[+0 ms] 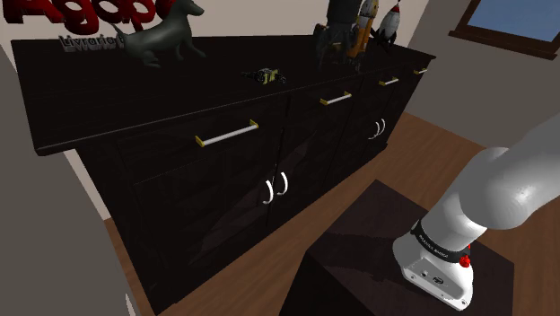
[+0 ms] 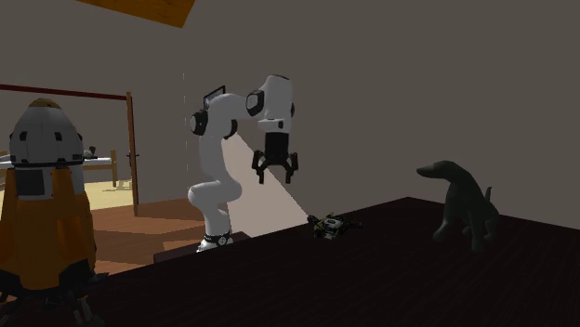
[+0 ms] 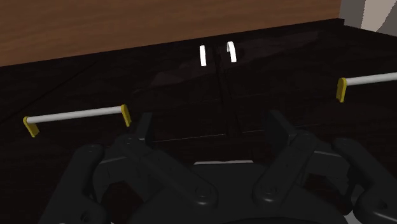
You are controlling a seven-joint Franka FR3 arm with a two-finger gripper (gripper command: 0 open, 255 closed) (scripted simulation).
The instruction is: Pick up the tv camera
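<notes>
In the shoulder view, starting at the left, a dark grey dog figure (image 1: 161, 40) stands on top of a long, nearly black sideboard (image 1: 179, 103). Further right, about midway along that top and nearer its front edge than the wall, lies the tv camera (image 1: 263, 76), a small dark thing with yellowish parts, apart from the other pieces. At the right end stand several rocket models (image 1: 359, 27). On the sideboard's front are pale bar handles (image 1: 226, 135) with brass-coloured ends and, lower down, white curved door pulls (image 1: 277, 187). At the lower right the white arm (image 1: 503, 193) rises from its dark stand (image 1: 359, 260) on a wooden floor (image 1: 431, 153). In the second exterior view an orange and grey rocket looms at the left. Right of it the arm stands beyond the sideboard's far edge, and the gripper (image 2: 277, 176) hangs fingers down, well above the top. It is spread wide with nothing between its fingers. The tv camera lies lower and just to the right of it, close to that far edge, and the dog figure stands further right. In the wrist view the two black fingers (image 3: 137, 137) stand apart before the dark sideboard front, a bar handle beyond each side.
</notes>
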